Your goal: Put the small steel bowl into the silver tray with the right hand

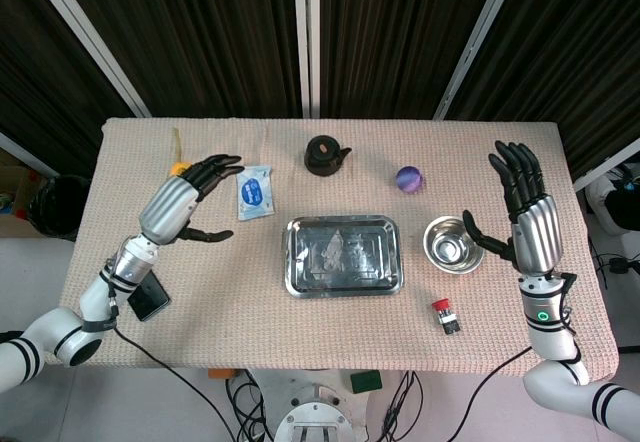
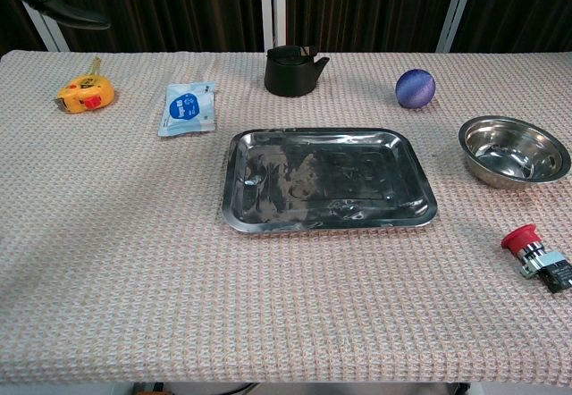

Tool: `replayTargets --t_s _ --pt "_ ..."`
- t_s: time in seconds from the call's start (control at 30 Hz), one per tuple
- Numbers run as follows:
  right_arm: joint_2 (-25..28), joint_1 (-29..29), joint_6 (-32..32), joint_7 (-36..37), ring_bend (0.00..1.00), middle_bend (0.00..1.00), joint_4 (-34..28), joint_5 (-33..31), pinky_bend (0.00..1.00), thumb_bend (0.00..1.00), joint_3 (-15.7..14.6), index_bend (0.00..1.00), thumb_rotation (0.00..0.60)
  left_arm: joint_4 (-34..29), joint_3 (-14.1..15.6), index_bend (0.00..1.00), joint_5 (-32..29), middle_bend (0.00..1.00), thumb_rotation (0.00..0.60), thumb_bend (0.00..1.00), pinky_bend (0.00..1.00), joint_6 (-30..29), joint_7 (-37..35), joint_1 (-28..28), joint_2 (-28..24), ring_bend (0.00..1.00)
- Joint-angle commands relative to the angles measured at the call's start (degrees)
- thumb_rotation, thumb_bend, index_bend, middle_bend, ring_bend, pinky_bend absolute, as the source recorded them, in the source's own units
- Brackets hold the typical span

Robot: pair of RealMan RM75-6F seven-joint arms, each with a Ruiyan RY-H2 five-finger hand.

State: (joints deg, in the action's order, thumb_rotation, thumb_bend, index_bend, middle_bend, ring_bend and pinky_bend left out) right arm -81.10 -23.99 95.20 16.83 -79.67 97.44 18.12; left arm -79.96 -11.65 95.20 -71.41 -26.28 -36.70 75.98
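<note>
The small steel bowl [image 1: 451,243] [image 2: 514,150] stands upright on the cloth, right of the silver tray [image 1: 342,255] [image 2: 329,179], which holds nothing. My right hand [image 1: 527,212] hovers just right of the bowl, fingers spread and pointing away, thumb toward the bowl's rim, holding nothing. On the left side my left hand [image 1: 188,202] is raised over the table, fingers apart and empty. Only the left hand's fingers show in the chest view.
A black teapot [image 1: 325,155] [image 2: 291,70] and a purple ball [image 1: 410,179] [image 2: 416,88] lie behind the tray. A red-capped button switch [image 1: 446,315] [image 2: 538,256] sits in front of the bowl. A wipes packet [image 1: 254,191] [image 2: 187,107] and yellow tape measure [image 2: 84,93] lie left.
</note>
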Motion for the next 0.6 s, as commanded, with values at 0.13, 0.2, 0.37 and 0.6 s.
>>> replayTargets --t_s 0.13,0.2,0.37,0.6 --pt "-0.83 -0.48 0.58 1.52 0.00 0.00 2.01 -0.60 0.00 0.36 -0.60 0.00 0.600 0.05 0.81 0.15 -1.00 0.11 0.600 0.06 0.21 0.01 -0.01 -0.17 0.01 0.09" --pt "-0.79 -0.53 0.55 1.51 0.00 0.00 2.18 -0.69 0.00 0.36 -0.92 0.00 0.600 -0.07 1.11 0.15 -1.07 0.11 0.600 0.06 0.21 -0.22 -0.02 -0.14 -0.12 0.09" --pt "-0.08 -0.30 0.98 0.74 0.00 0.00 1.71 -0.47 0.00 0.36 -1.85 0.00 0.600 -1.04 1.80 0.15 -0.91 0.11 0.600 0.06 0.21 -1.13 1.27 0.05 -1.03 0.09" --pt "8.07 3.28 -7.04 -13.06 0.00 0.00 -3.55 -1.12 0.00 0.36 -9.20 0.05 0.600 -3.04 2.94 0.17 -2.39 0.11 0.600 0.06 0.21 -1.45 5.18 1.60 -3.78 0.09"
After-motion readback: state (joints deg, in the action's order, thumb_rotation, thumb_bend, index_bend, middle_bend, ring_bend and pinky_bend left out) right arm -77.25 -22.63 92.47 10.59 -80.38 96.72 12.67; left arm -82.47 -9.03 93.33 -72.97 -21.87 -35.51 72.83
